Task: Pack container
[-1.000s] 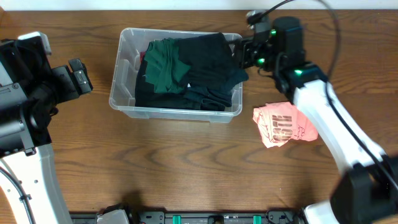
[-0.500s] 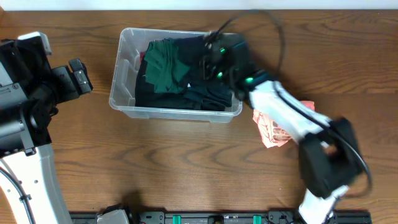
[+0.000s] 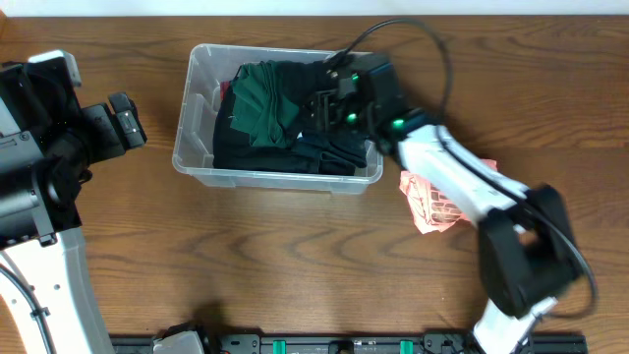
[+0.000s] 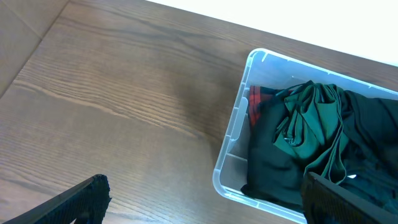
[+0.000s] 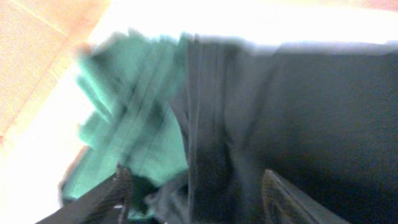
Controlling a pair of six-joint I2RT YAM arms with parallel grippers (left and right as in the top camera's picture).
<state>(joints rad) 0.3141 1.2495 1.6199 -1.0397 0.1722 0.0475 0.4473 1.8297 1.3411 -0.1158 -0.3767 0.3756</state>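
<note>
The clear plastic container (image 3: 195, 118) stands at the back middle of the table, filled with a green garment (image 3: 257, 98) and dark folded clothes (image 3: 339, 147). It also shows in the left wrist view (image 4: 231, 134). My right gripper (image 3: 319, 106) is over the container's right half, fingers spread just above the dark clothes (image 5: 298, 112) and green garment (image 5: 134, 118); the right wrist view is blurred. My left gripper (image 3: 123, 120) is open and empty, left of the container, above the table.
A crumpled pink garment with dark print (image 3: 437, 202) lies on the table right of the container, partly under my right arm. The wooden table (image 3: 295, 265) extends in front. A red patch of cloth (image 4: 255, 102) shows at the container's left end.
My right arm swung left from beyond the container's right end to over its right half, above the dark clothes. The left arm has not moved.
</note>
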